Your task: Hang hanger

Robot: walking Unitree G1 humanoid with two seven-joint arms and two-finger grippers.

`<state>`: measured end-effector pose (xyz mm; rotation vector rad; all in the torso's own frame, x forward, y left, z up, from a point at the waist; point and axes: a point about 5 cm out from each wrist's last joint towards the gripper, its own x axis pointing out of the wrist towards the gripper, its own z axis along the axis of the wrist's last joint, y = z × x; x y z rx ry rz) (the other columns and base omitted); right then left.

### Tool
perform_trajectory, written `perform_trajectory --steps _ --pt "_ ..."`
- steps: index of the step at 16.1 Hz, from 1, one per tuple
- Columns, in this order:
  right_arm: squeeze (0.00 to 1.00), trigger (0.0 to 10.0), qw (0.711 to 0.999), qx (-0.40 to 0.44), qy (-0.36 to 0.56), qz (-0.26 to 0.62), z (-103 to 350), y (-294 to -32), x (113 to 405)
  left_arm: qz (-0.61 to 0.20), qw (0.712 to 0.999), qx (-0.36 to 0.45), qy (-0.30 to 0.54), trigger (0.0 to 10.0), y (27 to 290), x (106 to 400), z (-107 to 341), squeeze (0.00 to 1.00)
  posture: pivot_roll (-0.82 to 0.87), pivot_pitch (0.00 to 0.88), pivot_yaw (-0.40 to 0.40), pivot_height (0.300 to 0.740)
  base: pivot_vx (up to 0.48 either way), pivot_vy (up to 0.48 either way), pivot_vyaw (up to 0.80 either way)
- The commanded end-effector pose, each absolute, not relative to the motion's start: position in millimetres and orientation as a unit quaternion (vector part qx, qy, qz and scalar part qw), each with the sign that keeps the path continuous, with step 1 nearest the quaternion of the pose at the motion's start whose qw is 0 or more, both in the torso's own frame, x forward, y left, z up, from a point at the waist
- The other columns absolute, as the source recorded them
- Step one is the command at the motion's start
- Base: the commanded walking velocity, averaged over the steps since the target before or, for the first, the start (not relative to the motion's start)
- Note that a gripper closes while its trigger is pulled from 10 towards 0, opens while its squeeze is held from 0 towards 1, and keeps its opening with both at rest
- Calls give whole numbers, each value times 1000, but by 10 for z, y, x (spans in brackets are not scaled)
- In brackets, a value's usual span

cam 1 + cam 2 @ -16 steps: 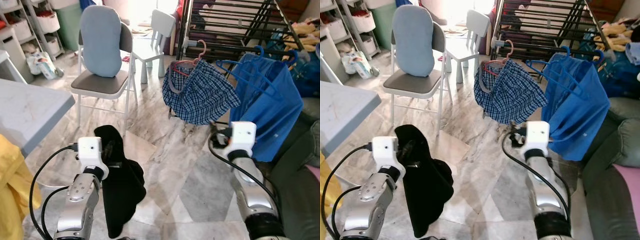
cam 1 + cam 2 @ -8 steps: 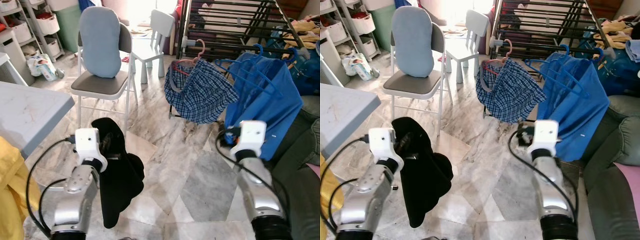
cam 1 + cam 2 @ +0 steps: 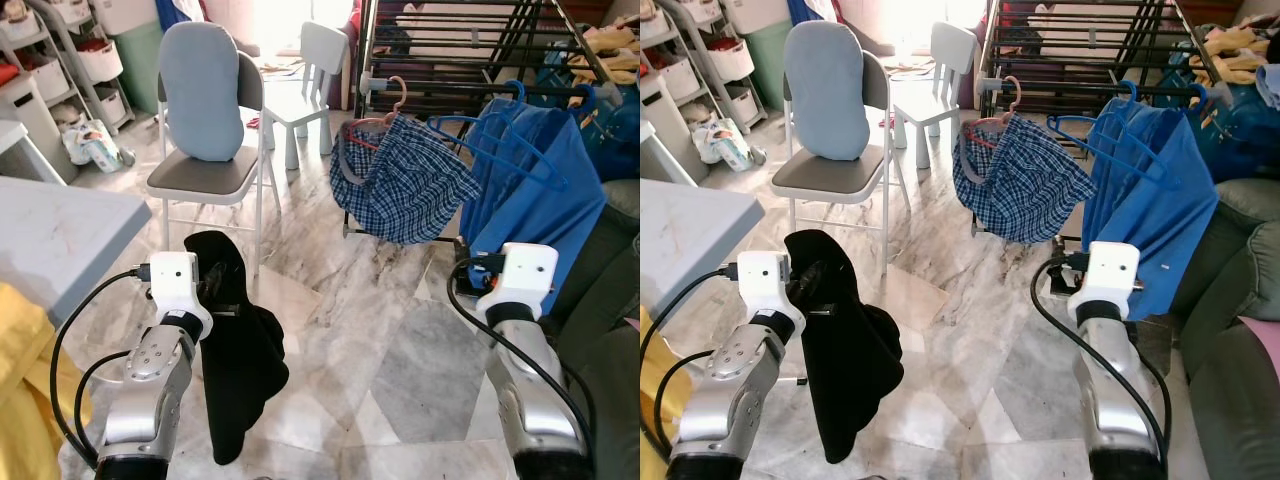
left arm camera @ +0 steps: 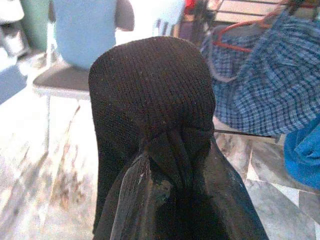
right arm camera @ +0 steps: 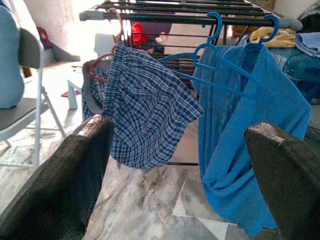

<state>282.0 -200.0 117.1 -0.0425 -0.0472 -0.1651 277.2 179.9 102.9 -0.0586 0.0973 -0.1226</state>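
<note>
A black knit garment [image 3: 235, 370] hangs from my left gripper [image 4: 167, 175], which is shut on it low at the front left; the cloth drapes over the fingers and hides any hanger inside it. My right gripper [image 5: 180, 125] is open and holds nothing. It is raised in front of the black drying rack [image 3: 450, 40]. On the rack's front rail [image 5: 165, 16] hang plaid shorts [image 3: 405, 180] on a pink hanger [image 3: 398, 100], a bare blue hanger [image 5: 220, 65] and a blue shirt [image 3: 530, 190] on a second blue hanger.
A grey folding chair with a blue cushion [image 3: 205, 110] stands ahead on the left, with a small white chair [image 3: 310, 70] behind it. A grey table corner [image 3: 60, 230] and yellow cloth [image 3: 20, 400] are close on my left, and a sofa [image 3: 1240, 330] on my right. Marble floor lies between.
The whole view has shifted a little, so the camera moved. My right arm has drifted right, closer to the blue shirt. The left gripper still holds the black garment.
</note>
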Motion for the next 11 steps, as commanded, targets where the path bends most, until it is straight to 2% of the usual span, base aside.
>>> perform_trajectory --steps 1,4,8,11 --pt "0 10000 997 -17 -16 -79 1175 -1999 2772 -62 998 -13 29 10000 1862 2731 1095 0 -120 0 58 740 0 0 0" --pt "0 10000 996 -34 11 -82 1085 -2038 2568 -56 997 -8 43 10000 1927 2596 993 0 -137 0 43 740 0 0 0" --pt "0 10000 995 -42 5 -86 1151 -2088 2581 -82 995 -49 32 10000 1767 2692 1095 0 -153 0 59 740 0 0 0" --pt "0 10000 995 -38 10 -87 1151 -2059 2561 -99 993 -52 33 10000 1718 2676 1094 0 -165 0 70 740 0 0 -498"
